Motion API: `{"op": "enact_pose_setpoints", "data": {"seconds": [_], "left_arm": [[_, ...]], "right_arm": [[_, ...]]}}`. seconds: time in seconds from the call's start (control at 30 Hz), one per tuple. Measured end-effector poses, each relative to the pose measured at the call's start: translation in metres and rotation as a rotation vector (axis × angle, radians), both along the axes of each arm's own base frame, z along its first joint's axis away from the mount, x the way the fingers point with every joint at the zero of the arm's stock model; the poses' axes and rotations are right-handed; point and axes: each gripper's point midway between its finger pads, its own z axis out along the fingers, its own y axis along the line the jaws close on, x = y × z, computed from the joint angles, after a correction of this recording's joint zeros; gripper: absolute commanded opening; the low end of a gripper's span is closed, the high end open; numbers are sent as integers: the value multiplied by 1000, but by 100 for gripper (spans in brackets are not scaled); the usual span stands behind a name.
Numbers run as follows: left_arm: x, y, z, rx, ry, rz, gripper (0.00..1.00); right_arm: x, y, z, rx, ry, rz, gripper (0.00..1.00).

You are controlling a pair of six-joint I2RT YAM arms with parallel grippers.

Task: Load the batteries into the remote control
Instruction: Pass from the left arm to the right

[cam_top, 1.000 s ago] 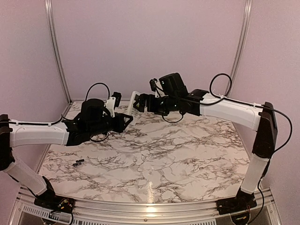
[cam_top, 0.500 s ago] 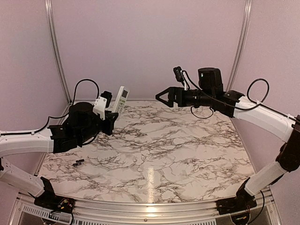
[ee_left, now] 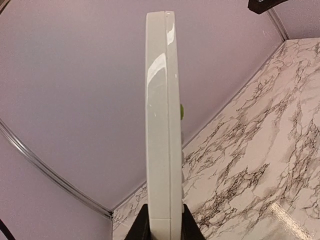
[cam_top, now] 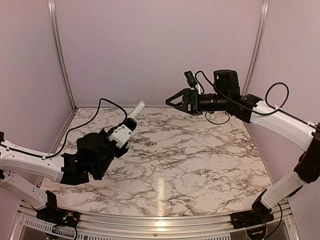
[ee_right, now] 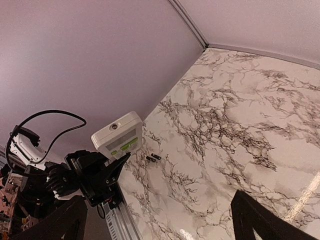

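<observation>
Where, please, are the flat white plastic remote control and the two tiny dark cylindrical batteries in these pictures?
Flat white plastic remote control (ee_left: pixel 161 125): left wrist view, middle of its narrow side edge.
Two tiny dark cylindrical batteries (ee_right: pixel 156 157): right wrist view, on the right-hand one of the pair.

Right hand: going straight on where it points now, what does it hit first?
Likely the raised end of the remote control, held by the left hand: the open right hand points left toward it in the top view. Depth unclear; its wrist view shows it off-centre, so it may miss.
</observation>
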Motion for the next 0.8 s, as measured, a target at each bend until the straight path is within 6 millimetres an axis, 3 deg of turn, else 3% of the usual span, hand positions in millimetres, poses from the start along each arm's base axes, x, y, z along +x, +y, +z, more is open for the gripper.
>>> {"op": "enact_pose_setpoints", "data": {"seconds": [0.3,0.43,0.63,0.8], "left_arm": [[-7,-6,-13,283,-136,105,0],[-12,-8,-9,325,-178,132,0],[-14,-10,-15,400,-209,149,0],[-13,-12,-20,452,-221,162,0]], "right_arm": [[-12,14,-8,47,123,56,89],[-18,30,-23,40,185,90,83],[-25,53,-58,7,300,134,80],[-29,62,-61,14,337,156,74]]}}
